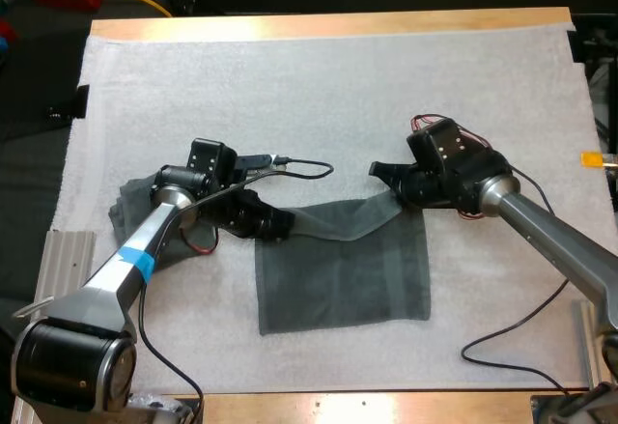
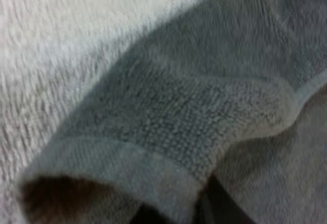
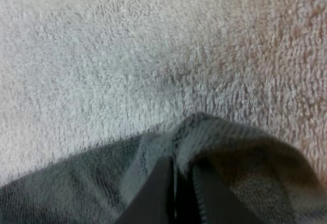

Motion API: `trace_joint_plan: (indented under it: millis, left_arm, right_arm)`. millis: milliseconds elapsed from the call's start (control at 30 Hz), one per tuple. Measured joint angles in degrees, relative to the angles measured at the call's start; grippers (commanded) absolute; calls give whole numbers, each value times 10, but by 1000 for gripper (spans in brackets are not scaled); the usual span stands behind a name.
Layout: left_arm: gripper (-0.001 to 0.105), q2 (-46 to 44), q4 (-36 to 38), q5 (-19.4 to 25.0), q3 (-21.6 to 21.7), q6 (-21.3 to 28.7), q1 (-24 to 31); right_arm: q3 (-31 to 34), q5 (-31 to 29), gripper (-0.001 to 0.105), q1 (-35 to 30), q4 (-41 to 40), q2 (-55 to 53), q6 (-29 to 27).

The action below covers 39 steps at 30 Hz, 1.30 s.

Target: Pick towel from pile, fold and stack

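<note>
- The dark grey-green towel (image 1: 343,274) lies mid-mat. Its near part is flat on the white mat (image 1: 290,86), and its far edge is raised between my two grippers.
- My left gripper (image 1: 275,223) is at the towel's far left corner. In the left wrist view the hem wraps over a finger, so I judge it clenched on the cloth.
- My right gripper (image 1: 386,178) pinches the far right corner. In the right wrist view its fingers (image 3: 158,193) press the fabric from both sides.
- A crumpled towel (image 1: 130,202) sits under my left arm, near the mat's left edge.
- I judge the towel to be light, soft terry. It sags between the grips and holds no shape.
- The hemmed corners are the best hold, being thicker and less likely to slip. Both need to travel evenly, or the edge will bunch.
</note>
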<state>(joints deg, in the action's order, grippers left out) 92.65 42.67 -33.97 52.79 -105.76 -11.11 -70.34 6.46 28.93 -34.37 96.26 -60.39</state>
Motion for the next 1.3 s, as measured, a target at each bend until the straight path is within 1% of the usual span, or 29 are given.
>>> trace_joint_plan:
  millis: [100, 200, 467, 533, 633, 700, 733, 800, 833, 900, 933, 1000, 1100, 1200, 1300]
  left_arm:
    - [0, 0, -23, -10, 0, -15, 0]
    - [0, 0, -43, -14, 0, -26, 0]
    - [0, 0, -66, -16, 0, -40, 10]
    - [3, 0, -73, -23, 0, -46, 21]
    - [21, 0, -90, -50, 0, -64, 42]
    - [43, 0, -106, -65, 0, -83, 58]
    - [50, 0, -112, -76, 0, -91, 64]
    - [74, 0, -126, -98, 0, -111, 78]
    - [74, 0, -134, -110, 0, -124, 84]
    - [67, 0, -150, -134, 0, -148, 95]
    - [66, 0, -157, -147, 0, -156, 100]
    - [66, 0, -172, -177, 0, -169, 107]
    - [66, 0, -182, -217, 0, -174, 115]
    - [66, 0, -187, -247, 0, -178, 118]
    - [66, 0, -187, -260, 0, -178, 118]
  right_arm:
    - [0, 6, 2, -3, 12, 4, 2]
    - [0, 10, 2, -6, 22, 7, 16]
    - [0, 20, 2, -20, 57, 8, 26]
    - [0, 26, 2, -23, 67, 8, 28]
    - [0, 30, 2, -29, 75, 8, 46]
    - [0, 30, 6, -33, 79, 8, 63]
    - [0, 30, 8, -34, 83, 8, 72]
    - [0, 30, 19, -37, 89, 8, 92]
    - [0, 30, 23, -37, 91, 8, 96]
    - [0, 30, 36, -37, 99, 8, 100]
    - [0, 31, 39, -37, 107, 8, 101]
    - [0, 37, 51, -37, 128, 8, 101]
    - [0, 54, 63, -37, 163, 8, 102]
    - [0, 72, 66, -37, 189, 8, 102]
    - [0, 93, 66, -37, 210, 8, 92]
